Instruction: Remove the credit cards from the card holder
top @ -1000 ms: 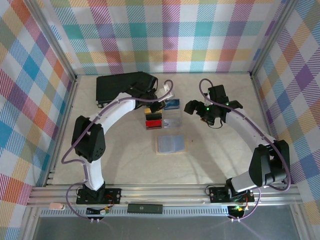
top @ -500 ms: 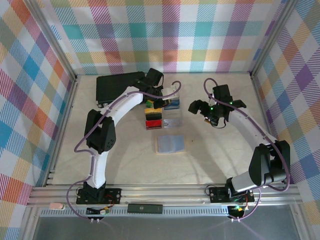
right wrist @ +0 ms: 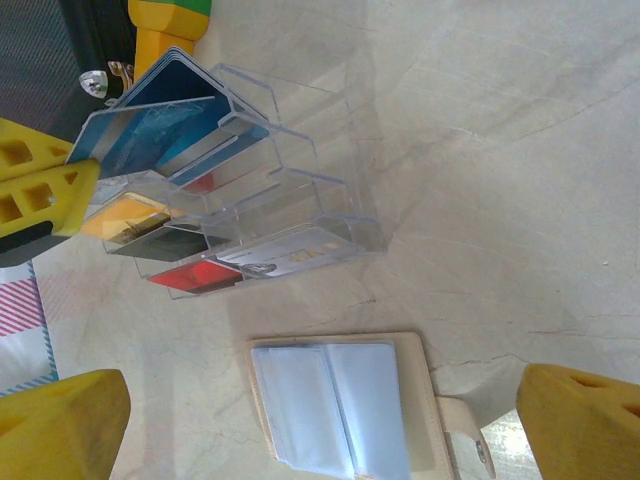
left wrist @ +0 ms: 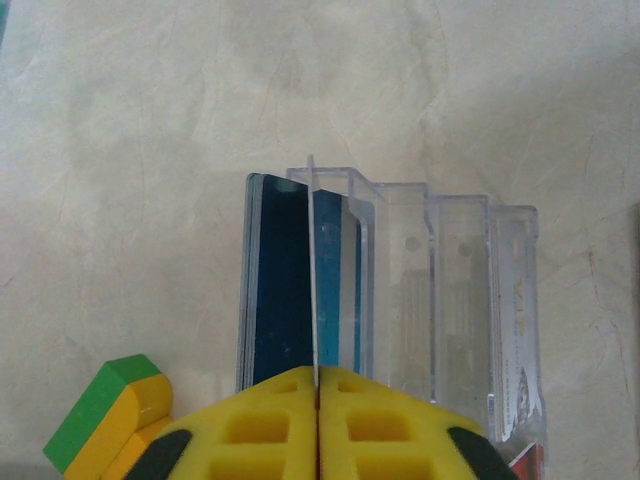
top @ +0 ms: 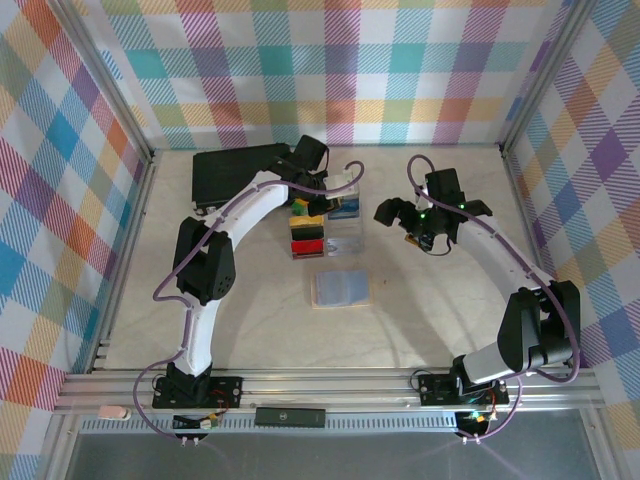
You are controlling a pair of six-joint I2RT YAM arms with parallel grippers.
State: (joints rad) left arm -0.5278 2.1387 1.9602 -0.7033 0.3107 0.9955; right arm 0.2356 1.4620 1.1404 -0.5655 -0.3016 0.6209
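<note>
Blue card [right wrist: 140,135] edge-on between left fingers [left wrist: 250,425]

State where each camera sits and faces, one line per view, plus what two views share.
Top external: above and behind the bases, looking down on the table; left arm and right arm reach toward the clear tiered rack.
Left wrist: on the left arm, looking along the left pincer, shut on a blue card, into the rack.
Right wrist: on the right arm, looking down at rack and pale-blue sleeve; the open right pincer frames the bottom corners.
Shared: both wrist views show the rack and blue card.
</note>
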